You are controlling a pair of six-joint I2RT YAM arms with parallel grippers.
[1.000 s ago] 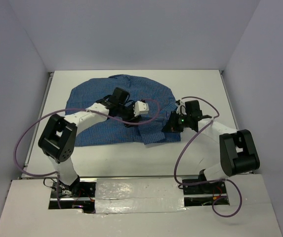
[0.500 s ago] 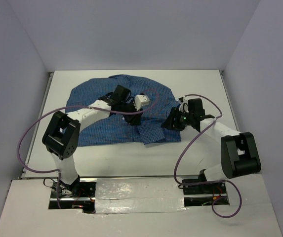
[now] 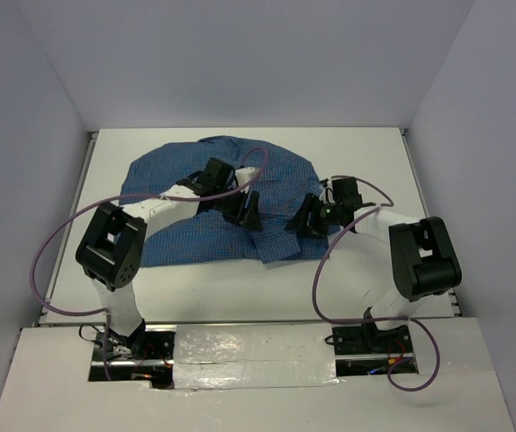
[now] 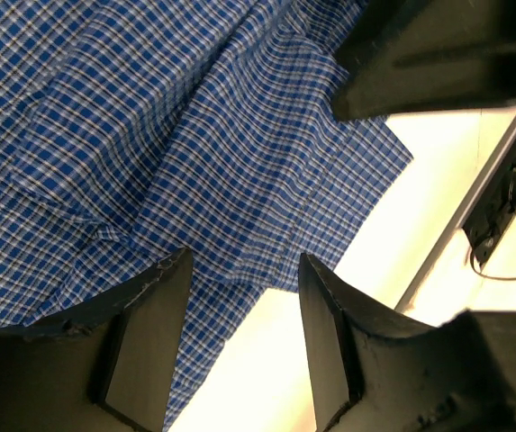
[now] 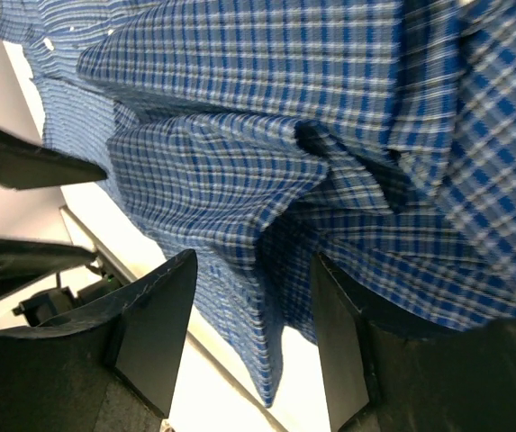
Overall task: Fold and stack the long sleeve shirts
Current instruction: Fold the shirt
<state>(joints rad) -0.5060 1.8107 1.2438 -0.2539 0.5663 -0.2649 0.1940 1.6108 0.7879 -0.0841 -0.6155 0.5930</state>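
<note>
Left gripper (image 4: 244, 270): jaws parted to a middling gap with nothing pinched. It hovers over the shirt's near hem, where the cloth gives way to bare table.
Right gripper (image 5: 256, 270): jaws apart as well, no cloth clamped. A raised ridge of bunched fabric lies in line with the gap.
Spacing: from above, the two grippers sit near each other over the shirt's near right part, the left one toward the middle and the right one at the right border.
Shirt (image 3: 172, 243): blue checked, spread loosely over the middle of the table (image 3: 239, 288). It is rumpled where the grippers work, and a corner juts toward the near edge. No tidy fold is visible.
Step in hand: probably a fresh hold on that corner and ridge, ready to carry a fold across.
Doing it well: lower each finger pair until one layer's edge sits fully between the pads, then close. Take the hem itself rather than the bunched ridge, and lift both sides together so the crease runs straight.
Risk: grabbing two layers would drag the panel beneath along.
</note>
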